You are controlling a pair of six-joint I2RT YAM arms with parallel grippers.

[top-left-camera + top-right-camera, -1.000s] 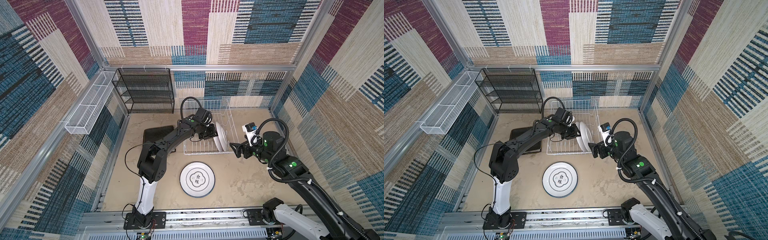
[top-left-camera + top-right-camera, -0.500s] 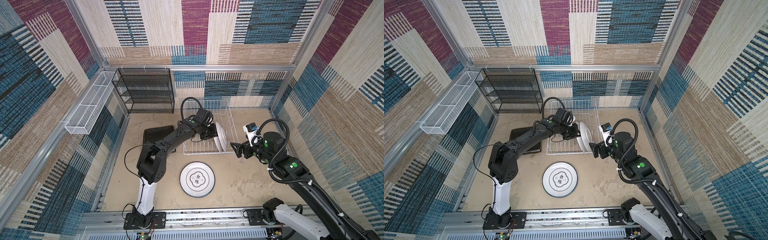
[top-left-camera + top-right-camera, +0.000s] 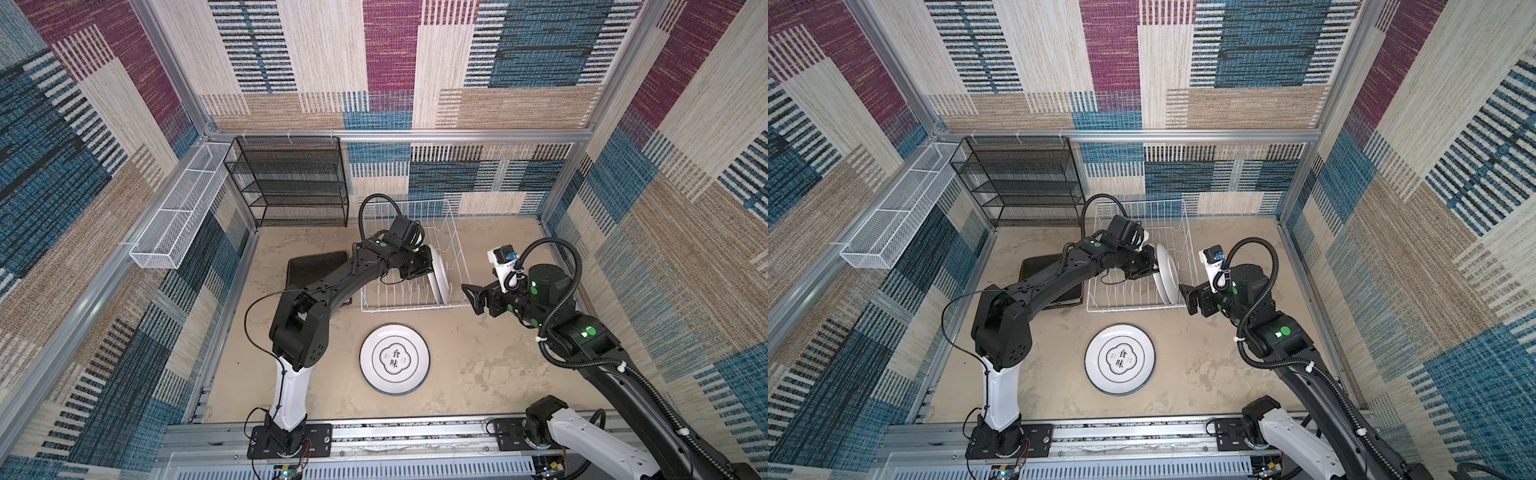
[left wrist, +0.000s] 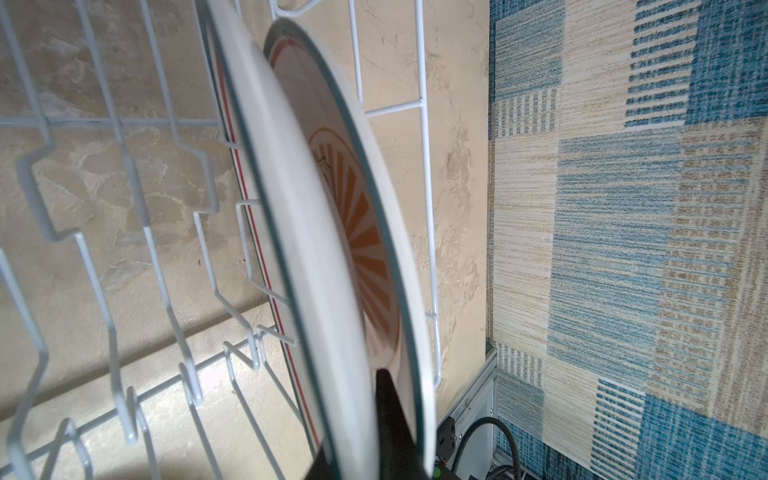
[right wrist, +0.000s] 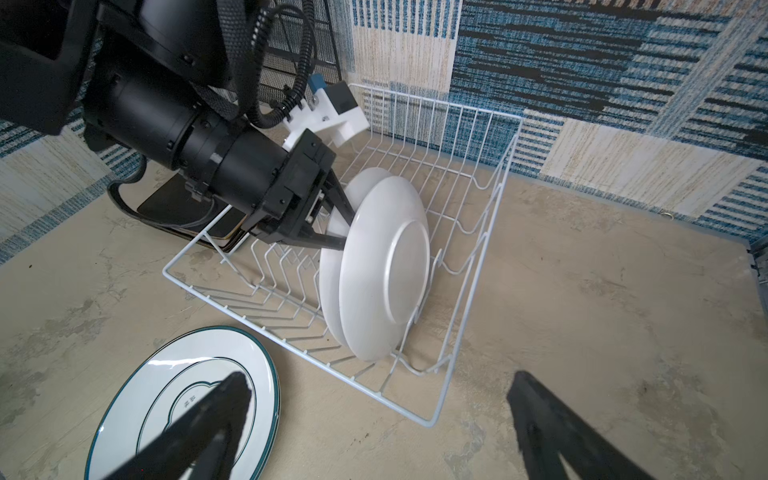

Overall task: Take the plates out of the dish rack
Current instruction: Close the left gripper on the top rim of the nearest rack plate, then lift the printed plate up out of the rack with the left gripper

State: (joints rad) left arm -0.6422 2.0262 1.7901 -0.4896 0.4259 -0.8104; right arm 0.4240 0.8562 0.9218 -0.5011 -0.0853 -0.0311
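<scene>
At the back of the bench (image 3: 490, 374), the white wire dish rack (image 3: 409, 299) holds two round white plates on edge at its right end, their backs turned toward the right arm. The left hand (image 5: 343, 226) reaches in from the rack's left side and is clamped on the upper rim of the inner plate (image 5: 365, 183). One finger sits in the gap between the two plates. In the left wrist view that finger shows dark in front of the orange sunburst face of the outer plate (image 5: 384, 270). The right hand (image 3: 473, 299) hovers just off the rack's front right corner, jaws spread wide and holding nothing. In front of the rack a third round plate (image 3: 395, 359), dark-rimmed with a printed centre, lies flat and face up. Left of the rack, partly under the left arm, a stack of dark square plates (image 3: 311, 266) rests on the bench.
</scene>
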